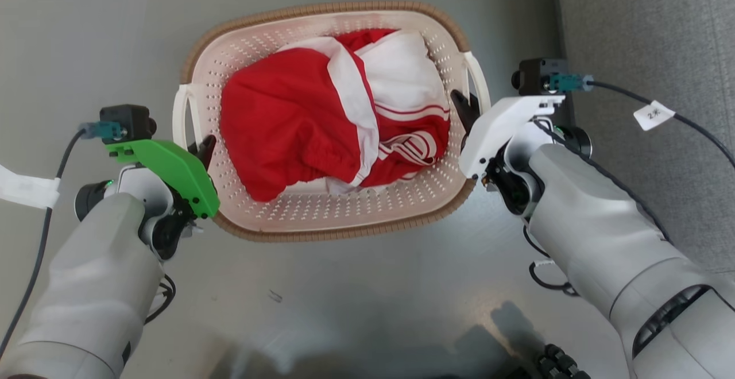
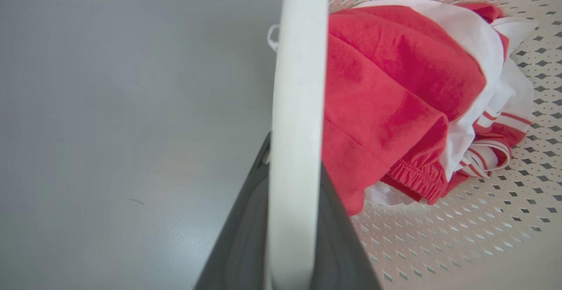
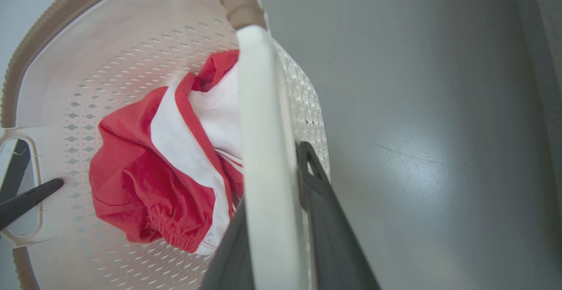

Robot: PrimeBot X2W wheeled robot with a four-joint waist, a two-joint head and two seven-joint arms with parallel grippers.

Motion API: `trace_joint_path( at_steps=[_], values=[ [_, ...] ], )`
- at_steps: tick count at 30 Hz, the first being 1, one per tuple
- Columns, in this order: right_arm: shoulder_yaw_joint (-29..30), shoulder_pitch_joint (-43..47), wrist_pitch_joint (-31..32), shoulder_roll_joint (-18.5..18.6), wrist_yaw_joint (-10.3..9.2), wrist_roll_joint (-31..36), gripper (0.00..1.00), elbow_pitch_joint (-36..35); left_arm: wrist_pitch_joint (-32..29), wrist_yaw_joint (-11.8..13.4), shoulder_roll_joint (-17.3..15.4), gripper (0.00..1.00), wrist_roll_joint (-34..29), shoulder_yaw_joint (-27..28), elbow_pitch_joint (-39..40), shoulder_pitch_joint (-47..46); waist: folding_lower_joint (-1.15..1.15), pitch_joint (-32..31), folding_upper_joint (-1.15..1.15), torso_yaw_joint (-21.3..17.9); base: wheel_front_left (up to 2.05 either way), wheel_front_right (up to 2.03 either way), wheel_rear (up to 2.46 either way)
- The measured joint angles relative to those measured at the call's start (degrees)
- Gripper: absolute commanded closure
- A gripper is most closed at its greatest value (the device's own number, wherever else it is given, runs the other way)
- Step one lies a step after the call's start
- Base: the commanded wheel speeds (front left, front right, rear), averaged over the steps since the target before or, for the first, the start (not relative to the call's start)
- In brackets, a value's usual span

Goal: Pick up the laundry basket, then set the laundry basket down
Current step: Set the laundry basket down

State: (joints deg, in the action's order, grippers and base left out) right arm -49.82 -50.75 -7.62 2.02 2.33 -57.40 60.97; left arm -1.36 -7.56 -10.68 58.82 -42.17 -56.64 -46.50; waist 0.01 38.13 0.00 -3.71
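Both arms equally near: laundry basket [image 1: 321, 10] holding clothes [image 1: 287, 120] lies between them, long axis left-right. Left gripper [image 1: 198, 143] clamps left handle [image 1: 182, 109], right gripper [image 1: 468, 103] clamps right handle [image 1: 481, 77].

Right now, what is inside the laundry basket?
A crumpled red and white garment lies in the laundry basket, with bare perforated floor showing around it. Anything beneath the cloth is hidden.
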Motion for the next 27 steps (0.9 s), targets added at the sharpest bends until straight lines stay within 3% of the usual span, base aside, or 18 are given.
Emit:
trace_joint_path(
  at_steps=[27],
  values=[
    [0.0, -9.0, -1.9, -0.2, -1.79, -1.2, 1.0, -0.6, 0.3, 0.0, -2.3, 1.0, -0.2, 0.7, 2.1, -7.9, 0.0, 12.3, 0.0, -0.5, 0.0, 0.0, 0.0]
  ],
)
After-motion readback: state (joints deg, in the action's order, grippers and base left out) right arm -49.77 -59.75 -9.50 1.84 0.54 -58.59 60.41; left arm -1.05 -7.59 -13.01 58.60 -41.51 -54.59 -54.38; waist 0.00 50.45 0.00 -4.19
